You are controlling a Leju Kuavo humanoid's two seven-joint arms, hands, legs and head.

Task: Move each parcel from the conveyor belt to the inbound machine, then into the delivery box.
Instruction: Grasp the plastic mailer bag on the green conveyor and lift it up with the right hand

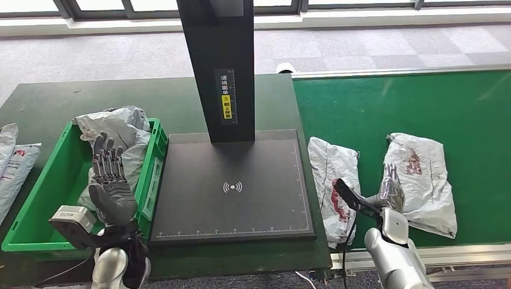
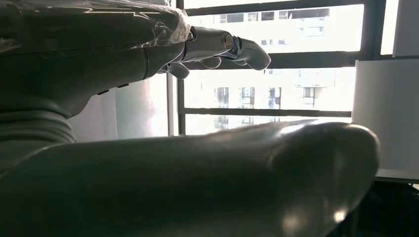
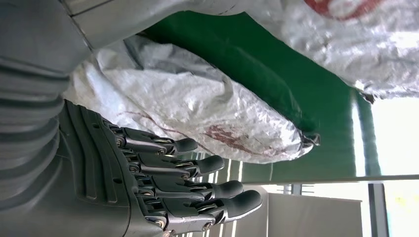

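Two grey plastic parcels lie on the green conveyor belt (image 1: 391, 102): one (image 1: 333, 180) close to the inbound machine, the other (image 1: 425, 177) further right. My right hand (image 1: 391, 191) hovers between them at the right parcel's edge, fingers (image 3: 197, 182) straight and holding nothing. The wrist view shows one parcel (image 3: 197, 113) beside the fingers and a second parcel (image 3: 346, 39) beyond a strip of belt. The inbound machine's black plate (image 1: 232, 211) is bare. My left hand (image 1: 111, 177) is raised over the green delivery box (image 1: 36, 198), fingers (image 2: 222, 47) apart and empty. A parcel (image 1: 123, 135) lies in the box.
The machine's black column (image 1: 220, 66) rises at the plate's far edge. More parcels (image 1: 12, 165) lie on the dark table left of the box. The belt's metal rail (image 1: 458, 253) runs along its near edge. Windows stand beyond the table.
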